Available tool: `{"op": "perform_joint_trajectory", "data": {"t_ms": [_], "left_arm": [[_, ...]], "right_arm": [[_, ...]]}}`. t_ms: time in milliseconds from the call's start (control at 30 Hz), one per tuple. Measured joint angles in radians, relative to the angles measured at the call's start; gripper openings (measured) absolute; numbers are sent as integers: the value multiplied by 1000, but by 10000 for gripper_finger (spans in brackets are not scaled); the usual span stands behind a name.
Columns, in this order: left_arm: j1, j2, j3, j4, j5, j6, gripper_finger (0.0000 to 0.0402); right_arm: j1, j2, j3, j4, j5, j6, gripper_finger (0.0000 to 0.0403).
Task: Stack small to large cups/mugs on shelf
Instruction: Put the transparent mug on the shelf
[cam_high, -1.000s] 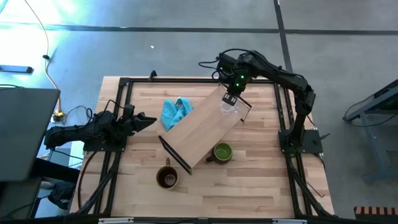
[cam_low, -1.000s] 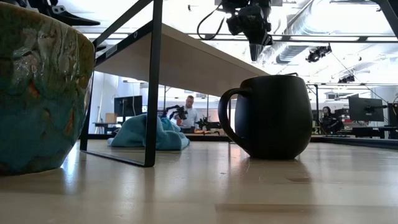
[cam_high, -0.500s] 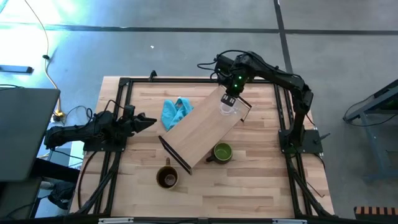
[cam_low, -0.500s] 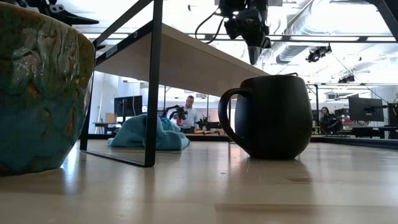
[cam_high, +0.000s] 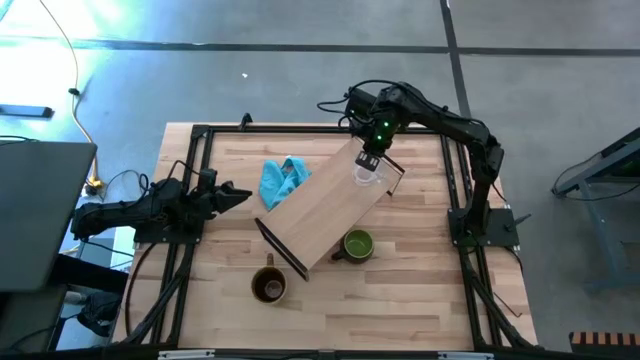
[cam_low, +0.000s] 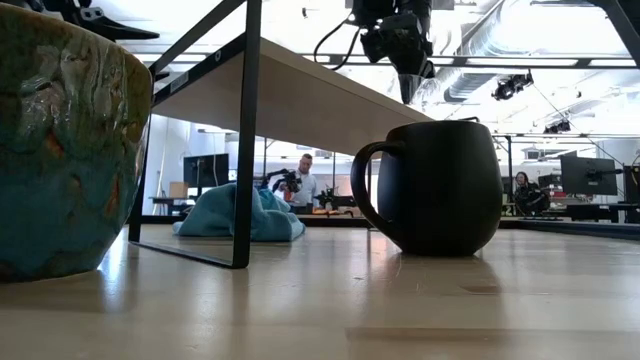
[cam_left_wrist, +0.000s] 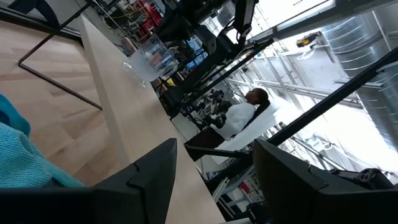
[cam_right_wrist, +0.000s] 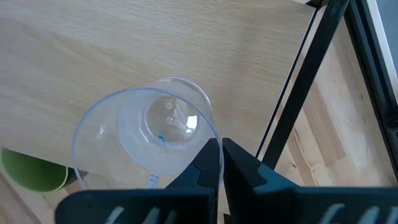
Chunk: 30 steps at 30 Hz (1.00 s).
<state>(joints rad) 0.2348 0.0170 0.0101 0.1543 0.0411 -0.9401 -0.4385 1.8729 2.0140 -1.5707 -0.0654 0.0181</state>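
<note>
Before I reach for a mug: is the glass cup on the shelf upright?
Upright: the glass cup stands mouth-up on the shelf.

The wooden table (cam_high: 400, 300) carries a shelf (cam_high: 325, 210), blue cloth (cam_high: 281, 178), green mug (cam_high: 357, 244) and brown mug (cam_high: 269, 286).

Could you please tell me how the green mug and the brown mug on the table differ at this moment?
The green mug stands right beside the shelf's long edge; the brown mug stands off the shelf's end, nearer the table's front. The green mug is green inside; the brown mug's inside is dark brown. The green mug's handle points toward the shelf; the brown mug's points up-picture. Both stand upright on the tabletop, ungripped.
</note>
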Motion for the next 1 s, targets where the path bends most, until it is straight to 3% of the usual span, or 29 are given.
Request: {"op": "perform_joint_trajectory", "data": {"t_ms": [667, 1000], "left_arm": [[0, 0, 0, 0, 0, 0, 200], [0, 0, 0, 0, 0, 0, 200]], "right_arm": [[0, 1, 0, 17, -40, -45, 2], [0, 1, 0, 20, -36, -43, 59]]}}
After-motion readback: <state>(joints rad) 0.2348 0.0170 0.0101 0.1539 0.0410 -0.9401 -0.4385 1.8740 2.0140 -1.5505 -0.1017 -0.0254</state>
